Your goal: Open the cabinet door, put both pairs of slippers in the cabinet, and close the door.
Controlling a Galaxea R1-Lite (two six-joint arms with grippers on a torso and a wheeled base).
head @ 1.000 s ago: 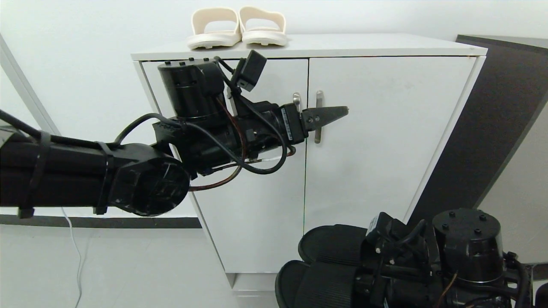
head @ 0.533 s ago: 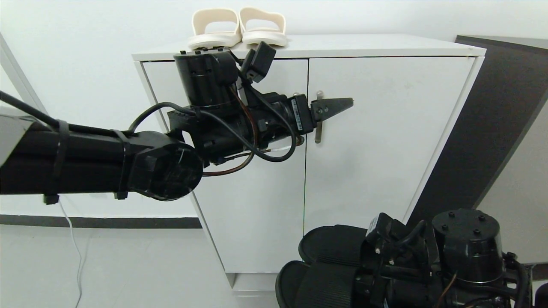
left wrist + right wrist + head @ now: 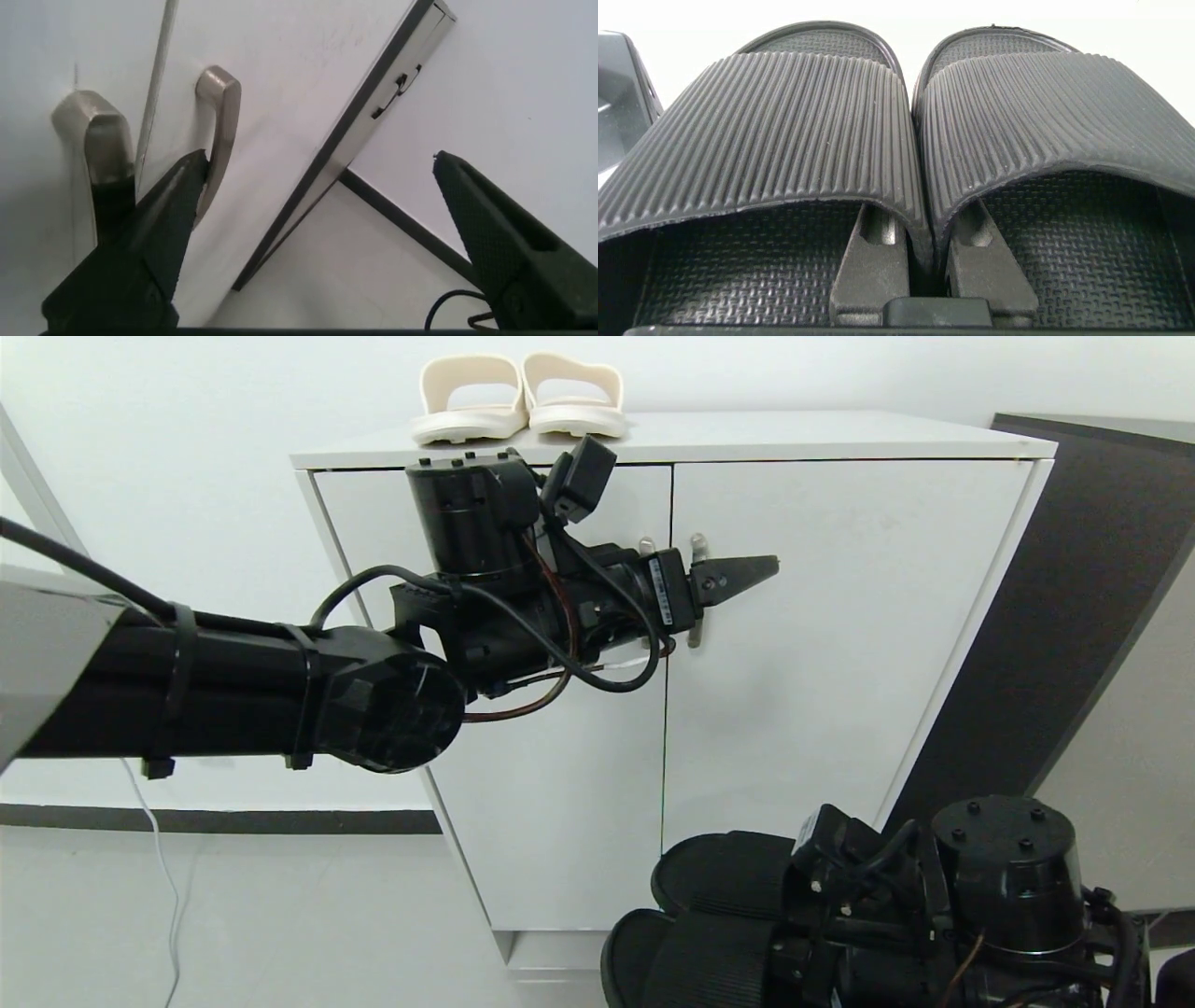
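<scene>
The white cabinet [image 3: 840, 663] has both doors closed. A cream pair of slippers [image 3: 467, 422] rests on its top, toward the left. My left gripper [image 3: 742, 574] hovers open in front of the two metal handles [image 3: 695, 616] at the door seam. In the left wrist view one finger [image 3: 154, 238] lies just beside the right door's handle [image 3: 220, 117], with that handle between the fingers. Low at the right, the black pair of slippers [image 3: 714, 887] is held side by side. My right gripper [image 3: 926, 257] is shut on their two inner walls, under the ribbed straps [image 3: 803, 121].
A dark panel [image 3: 1074, 616] leans beside the cabinet's right side. A white wall with a dark baseboard stripe [image 3: 233, 821] and a thin cable [image 3: 168, 896] lies to the left. Open floor shows below the left arm.
My left arm has shifted right, so its gripper now sits at the handles' upper part. The right arm with the black slippers has barely moved.
</scene>
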